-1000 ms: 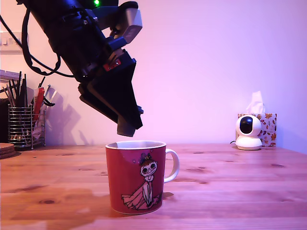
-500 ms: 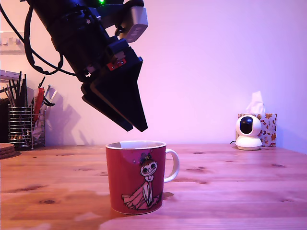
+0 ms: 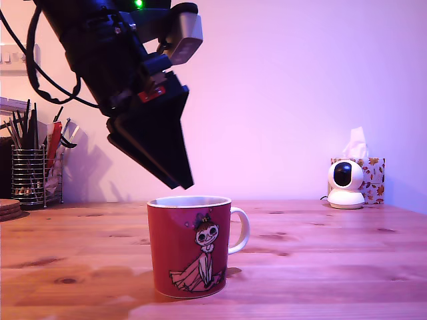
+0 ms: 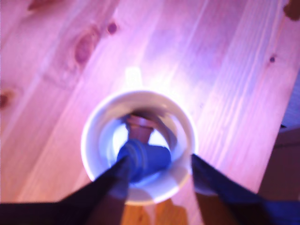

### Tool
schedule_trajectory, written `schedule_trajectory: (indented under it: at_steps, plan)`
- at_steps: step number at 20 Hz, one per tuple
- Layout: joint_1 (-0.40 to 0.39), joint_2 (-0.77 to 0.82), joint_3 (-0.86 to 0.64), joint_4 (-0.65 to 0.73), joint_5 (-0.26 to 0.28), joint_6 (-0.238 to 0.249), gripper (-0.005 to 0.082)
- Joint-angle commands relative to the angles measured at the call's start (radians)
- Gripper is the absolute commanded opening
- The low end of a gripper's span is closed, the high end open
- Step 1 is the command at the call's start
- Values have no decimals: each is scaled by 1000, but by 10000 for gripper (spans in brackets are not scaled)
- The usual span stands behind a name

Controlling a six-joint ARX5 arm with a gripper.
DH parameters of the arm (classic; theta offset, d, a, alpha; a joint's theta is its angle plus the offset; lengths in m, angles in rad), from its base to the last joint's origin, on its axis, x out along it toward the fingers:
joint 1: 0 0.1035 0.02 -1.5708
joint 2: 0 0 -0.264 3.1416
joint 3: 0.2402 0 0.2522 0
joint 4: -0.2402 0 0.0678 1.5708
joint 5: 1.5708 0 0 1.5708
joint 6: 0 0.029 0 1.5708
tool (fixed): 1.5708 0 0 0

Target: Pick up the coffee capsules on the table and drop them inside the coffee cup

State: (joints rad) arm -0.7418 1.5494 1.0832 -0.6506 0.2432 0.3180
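Gripper (image 3: 181, 179) poised directly above the mug (image 3: 192, 247), which stands upright on the table (image 3: 320, 267) with its handle toward the exterior view's right. In the wrist view the fingers (image 4: 211, 180) stand apart, framing the mug's white rim. Two blurred capsules show inside the mug: a dark one (image 4: 146, 157) close by one fingertip and a brownish one (image 4: 139, 123) beyond it. Whether either rests on the bottom cannot be told.

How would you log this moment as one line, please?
jaws: open, just above mug | capsules: two apparently inside mug | wrist view: blurred
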Motion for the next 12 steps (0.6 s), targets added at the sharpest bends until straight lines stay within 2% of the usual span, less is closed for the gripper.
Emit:
schedule_trajectory:
  at_steps: [1, 6, 12]
  plan:
    - [-3, 10, 3, -24, 3, -8, -19]
    - [3, -53, 3, -32, 6, -107, -19]
    - [31, -271, -15, 32, -2, -156, -19]
